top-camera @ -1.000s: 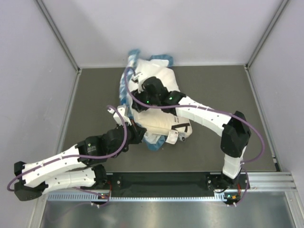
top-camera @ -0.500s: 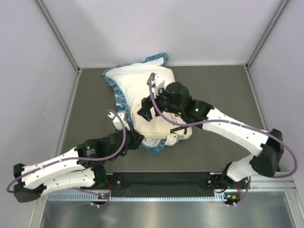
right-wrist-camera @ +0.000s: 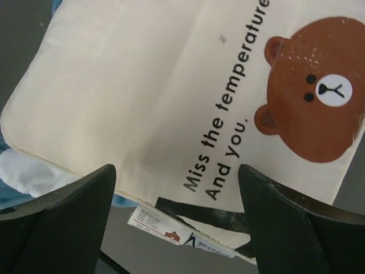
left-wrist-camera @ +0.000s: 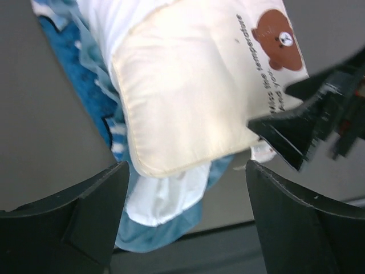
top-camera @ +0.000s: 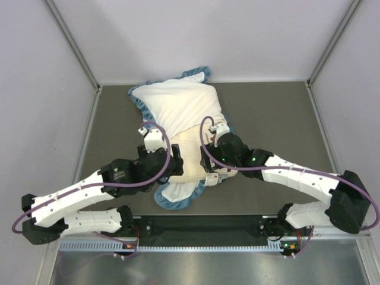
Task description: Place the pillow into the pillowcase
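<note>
Near the middle of the top view, the pillow [top-camera: 191, 151] lies on the tabletop [top-camera: 285, 113], its far end apparently inside the pillowcase [top-camera: 172, 104], while both arms' jaws hover open and empty over its exposed bear-logo end, probably to regrip and push it deeper.

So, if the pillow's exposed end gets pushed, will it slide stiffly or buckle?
Probably buckles: the pillow looks plump and soft, with a dimpled surface. Such puffiness suggests light weight. The pillowcase lies loosely bunched around it, so it may drag along too.
</note>
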You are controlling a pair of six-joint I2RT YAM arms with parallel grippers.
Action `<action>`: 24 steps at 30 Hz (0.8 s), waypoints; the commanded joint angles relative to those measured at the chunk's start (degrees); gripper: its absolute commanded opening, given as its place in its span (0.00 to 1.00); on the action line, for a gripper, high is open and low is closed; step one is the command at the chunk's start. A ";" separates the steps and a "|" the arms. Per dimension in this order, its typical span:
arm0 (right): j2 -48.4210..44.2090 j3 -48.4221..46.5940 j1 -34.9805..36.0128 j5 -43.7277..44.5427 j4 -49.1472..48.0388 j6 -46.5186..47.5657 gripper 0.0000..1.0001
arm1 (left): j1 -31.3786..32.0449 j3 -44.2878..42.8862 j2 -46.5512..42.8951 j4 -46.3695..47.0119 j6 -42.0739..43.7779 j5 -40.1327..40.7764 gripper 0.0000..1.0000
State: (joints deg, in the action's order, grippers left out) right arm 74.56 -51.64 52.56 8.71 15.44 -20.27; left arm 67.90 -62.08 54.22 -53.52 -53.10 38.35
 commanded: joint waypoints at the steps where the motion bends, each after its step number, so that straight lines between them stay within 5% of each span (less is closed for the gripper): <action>1: -7.49 4.68 -0.88 2.54 -4.80 -10.74 0.87 | -1.80 -3.92 6.15 -0.37 8.60 9.19 0.88; 5: -15.48 10.67 -0.61 0.43 -7.10 -15.58 0.89 | -13.80 -6.29 14.14 10.85 20.30 2.02 0.88; 11: -21.20 14.54 -0.52 8.75 0.90 -21.63 0.95 | -22.44 -15.84 26.52 18.35 33.14 -5.38 0.87; 16: -24.64 18.49 -3.41 10.72 4.60 -29.46 1.00 | -23.60 -27.19 38.40 20.99 41.56 -12.83 0.86; 24: -36.15 30.00 -17.74 -2.99 -0.59 -37.56 1.00 | -23.51 -46.80 57.83 15.73 50.63 -16.29 0.73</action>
State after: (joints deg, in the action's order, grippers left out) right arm 43.13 -23.42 37.56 10.72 18.35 -53.34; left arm 44.29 -103.28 107.59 -36.40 -8.75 23.75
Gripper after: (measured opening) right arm 0.994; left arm 0.743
